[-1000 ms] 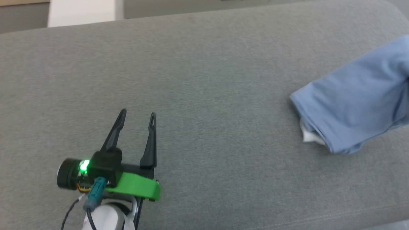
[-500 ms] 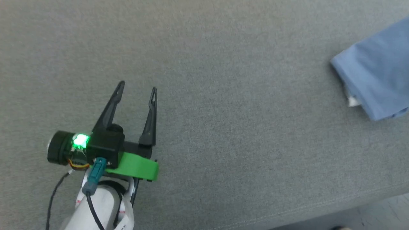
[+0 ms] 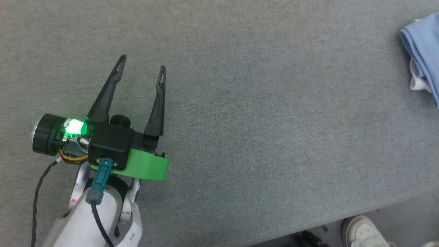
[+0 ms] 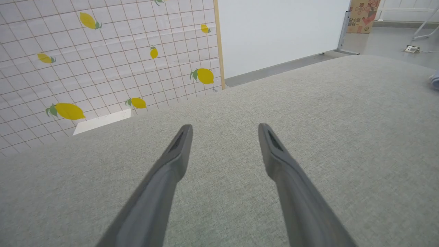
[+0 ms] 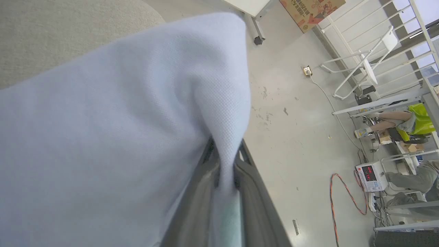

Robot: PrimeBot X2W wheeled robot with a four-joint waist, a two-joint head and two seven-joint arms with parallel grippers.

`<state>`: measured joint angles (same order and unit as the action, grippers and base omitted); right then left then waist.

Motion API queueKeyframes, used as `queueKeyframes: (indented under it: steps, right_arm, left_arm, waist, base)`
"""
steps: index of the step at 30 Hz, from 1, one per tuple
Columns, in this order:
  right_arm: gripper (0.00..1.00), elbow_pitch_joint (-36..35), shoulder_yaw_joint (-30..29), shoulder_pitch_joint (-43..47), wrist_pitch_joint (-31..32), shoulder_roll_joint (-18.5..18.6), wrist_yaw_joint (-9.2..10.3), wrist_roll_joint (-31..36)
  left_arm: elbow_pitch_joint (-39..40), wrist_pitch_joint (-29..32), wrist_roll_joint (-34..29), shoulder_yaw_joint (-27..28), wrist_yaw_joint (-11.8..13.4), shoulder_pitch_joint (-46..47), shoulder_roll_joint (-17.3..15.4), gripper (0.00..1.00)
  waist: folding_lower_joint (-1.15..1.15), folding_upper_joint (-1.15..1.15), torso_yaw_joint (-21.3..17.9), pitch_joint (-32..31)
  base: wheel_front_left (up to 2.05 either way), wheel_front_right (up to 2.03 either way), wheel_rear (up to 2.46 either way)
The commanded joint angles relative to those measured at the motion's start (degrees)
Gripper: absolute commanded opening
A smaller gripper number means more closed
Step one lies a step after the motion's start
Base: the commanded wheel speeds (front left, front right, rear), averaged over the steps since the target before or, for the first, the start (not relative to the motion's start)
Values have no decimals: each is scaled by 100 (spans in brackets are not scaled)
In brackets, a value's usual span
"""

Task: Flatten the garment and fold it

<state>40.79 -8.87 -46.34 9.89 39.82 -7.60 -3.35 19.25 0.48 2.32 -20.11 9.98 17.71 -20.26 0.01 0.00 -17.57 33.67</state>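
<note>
Shift: head camera swings down and to the left since a second ago, so the whole view slides; the garment (image 3: pixel 427 51) now sits cut off at the 2 o'clock edge, and a white shoe (image 3: pixel 362 233) comes in at 5 o'clock.
Left gripper (image 3: pixel 142 63): at 9 o'clock in the head view, fingers spread wide, nothing between them, over bare grey cushion (image 3: pixel 257 120). Its wrist view shows the same spread fingers (image 4: pixel 224 127) over the cushion.
Right gripper (image 5: pixel 226 144): clamped tight on a fold of the garment (image 5: pixel 120 120), pale blue knit draping from the fingers toward 9 o'clock.
Garment: bunched, a white edge peeking out underneath, well apart from the left gripper.
Background: lemon-print tile wall (image 4: pixel 103 51) at 10 o'clock in the left wrist view.
</note>
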Motion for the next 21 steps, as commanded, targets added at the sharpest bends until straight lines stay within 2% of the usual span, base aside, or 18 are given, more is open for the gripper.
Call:
queueKeyframes:
  steps: [1, 8, 9, 10, 11, 19, 21]
  right_arm:
    - [0, 140, -73, -151, -122, -78, 11, 82]
    - [0, 930, -436, -465, -553, -242, 11, 458]
    - [33, 1011, -461, -500, -605, -253, 11, 509]
    - [85, 1114, -489, -544, -654, -266, 11, 566]
    - [100, 1195, -516, -579, -690, -278, 11, 604]
    - [100, 1766, -639, -853, -1037, -292, 11, 901]
    - [100, 1876, -638, -904, -1114, -282, 11, 965]
  left_arm:
    - [42, 44, -54, -4, 22, 121, -66, 100]
    - [161, 172, -172, -36, 31, 213, -142, 100]
    - [171, 169, -191, -31, 45, 223, -148, 100]
    - [195, 137, -220, -12, 87, 238, -142, 100]
    - [221, 104, -234, 2, 124, 245, -126, 100]
    - [250, -137, -157, 108, 320, 179, -35, 100]
    - [212, -226, -269, 29, 270, 165, -118, 100]
  waist:
    - [-1, 0, -107, 257]
    - [-1, 0, -150, 442]
    - [-1, 0, -149, 452]
    - [-1, 0, -146, 464]
    - [-1, 0, -144, 473]
    - [-1, 0, -46, 432]
    - [-1, 0, -5, 369]
  base:
    - [0, 0, 0]
    - [0, 0, 0]
    - [0, 0, 0]
    - [0, 0, 0]
    - [0, 0, 0]
    - [0, 0, 0]
    - [0, 0, 0]
